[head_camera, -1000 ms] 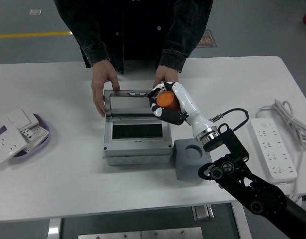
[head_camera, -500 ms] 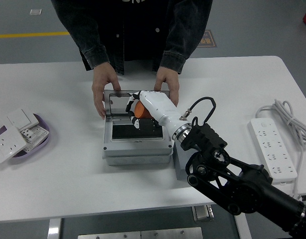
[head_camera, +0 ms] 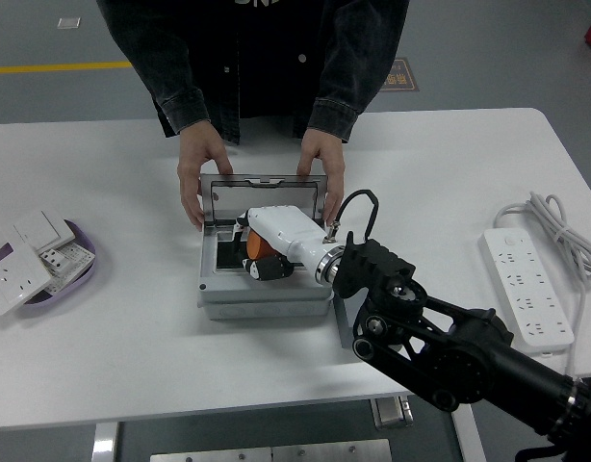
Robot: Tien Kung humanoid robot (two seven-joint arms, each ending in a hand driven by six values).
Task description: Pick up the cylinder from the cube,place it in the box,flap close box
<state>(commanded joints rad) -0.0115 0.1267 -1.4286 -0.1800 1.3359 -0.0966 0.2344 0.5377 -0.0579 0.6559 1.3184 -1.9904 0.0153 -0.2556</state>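
My right hand (head_camera: 260, 252), white with black fingertips, is shut on the orange cylinder (head_camera: 255, 245) and reaches down into the open grey box (head_camera: 265, 296). The box's clear lid (head_camera: 265, 192) stands raised at the back. A person at the far side holds the lid's two corners, one hand (head_camera: 201, 171) at the left and one hand (head_camera: 320, 162) at the right. The grey cube (head_camera: 342, 316) is mostly hidden behind my black right arm (head_camera: 440, 351). My left arm is out of view.
A purple dish (head_camera: 84, 274) with white switch plates (head_camera: 31, 255) sits at the left edge. A white power strip (head_camera: 529, 285) with its cable lies at the right.
My right hand has carried the cylinder left and down, from above the box's right rim into the box. The arm now covers the cube. The person's hands still hold the lid.
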